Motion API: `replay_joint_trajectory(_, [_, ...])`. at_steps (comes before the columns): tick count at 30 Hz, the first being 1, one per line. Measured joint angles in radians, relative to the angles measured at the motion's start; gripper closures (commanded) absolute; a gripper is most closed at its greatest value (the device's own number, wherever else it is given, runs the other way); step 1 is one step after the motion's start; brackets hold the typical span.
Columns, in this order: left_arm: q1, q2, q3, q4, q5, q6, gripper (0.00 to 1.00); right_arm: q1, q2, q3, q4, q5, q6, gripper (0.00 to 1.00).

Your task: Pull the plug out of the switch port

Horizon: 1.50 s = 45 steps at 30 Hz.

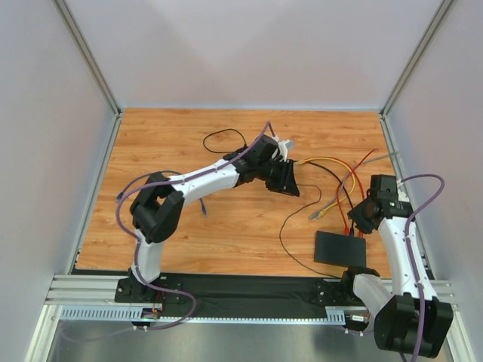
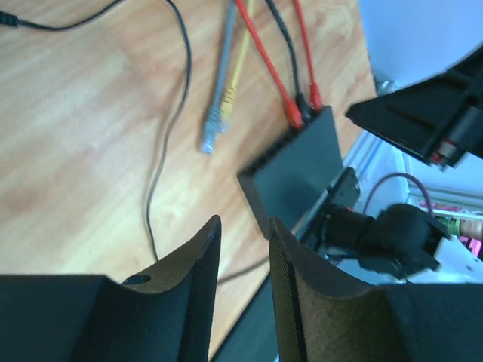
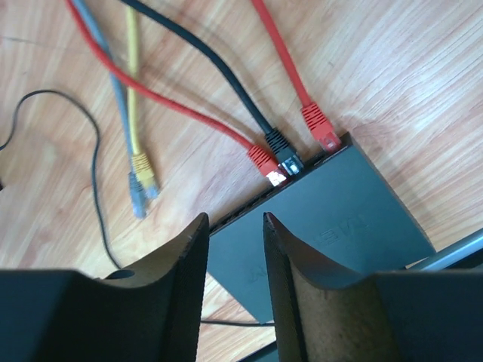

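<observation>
The flat black switch (image 1: 339, 249) lies at the near right of the wooden table; it also shows in the right wrist view (image 3: 332, 219) and the left wrist view (image 2: 302, 166). Three plugs sit in its far edge: a red plug (image 3: 264, 162), a black plug (image 3: 281, 148) and a second red plug (image 3: 321, 128). My right gripper (image 3: 234, 219) is open and empty, hovering over the switch's far edge, by the plugs (image 1: 361, 219). My left gripper (image 2: 244, 226) is open and empty, above mid-table, well left of the switch (image 1: 290, 181).
A loose yellow plug (image 3: 143, 167) and a loose grey plug (image 3: 137, 196) lie side by side beyond the switch's far left corner. A thin black wire (image 1: 283, 226) curves across the table. The cables run off beyond the switch, some curving left. Walls enclose the table.
</observation>
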<state>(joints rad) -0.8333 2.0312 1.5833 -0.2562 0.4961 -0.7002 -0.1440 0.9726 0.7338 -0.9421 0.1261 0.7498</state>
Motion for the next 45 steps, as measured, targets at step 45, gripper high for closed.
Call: replay_joint_trajectory(45, [-0.245,0.426,0.445,0.021,-0.131,-0.104,0.67,0.003,-0.066,-0.047,-0.161,0.072,0.038,0.66])
